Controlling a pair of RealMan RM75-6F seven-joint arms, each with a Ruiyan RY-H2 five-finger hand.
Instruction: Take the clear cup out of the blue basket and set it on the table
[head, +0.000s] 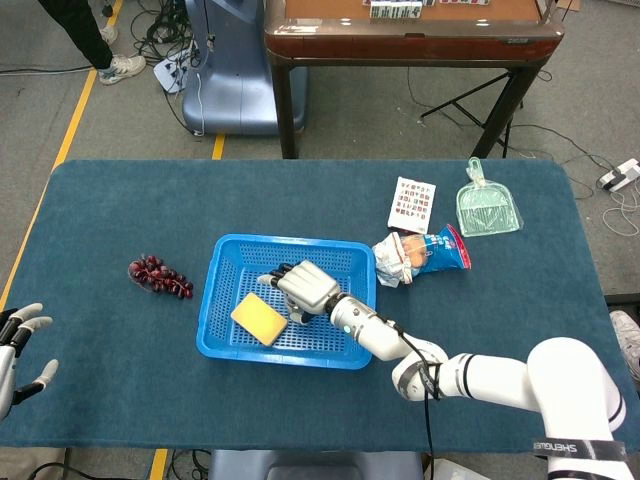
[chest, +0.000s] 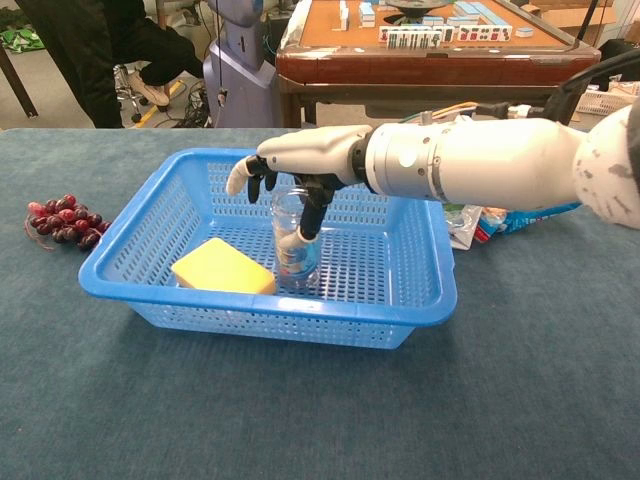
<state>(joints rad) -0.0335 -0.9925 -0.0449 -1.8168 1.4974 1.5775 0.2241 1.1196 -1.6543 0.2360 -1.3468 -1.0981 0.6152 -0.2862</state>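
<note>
The right hand reaches into the blue basket from the robot's right and hangs just over the mouth of the clear cup, with its fingers spread and arched above the rim and its thumb hanging down in front of the cup's upper side. Whether the thumb touches the plastic I cannot tell, and nothing is pinched yet, so the hand looks poised around the cup rather than holding it, probably so that it can close from above where the basket walls leave room. The cup stands upright on the basket floor near the middle, just beside a yellow sponge on its left; approaching from the cup's open right side keeps the fingers off that sponge. In the head view the hand covers the cup almost wholly. The basket sits on the blue table, whose bare cloth in front of the basket offers an easy spot to set the cup down. A bunch of grapes lies to the left of the basket, and a snack bag to its right. The left hand hovers above the near left edge of the table, fingers apart and empty, well away from the work.
</note>
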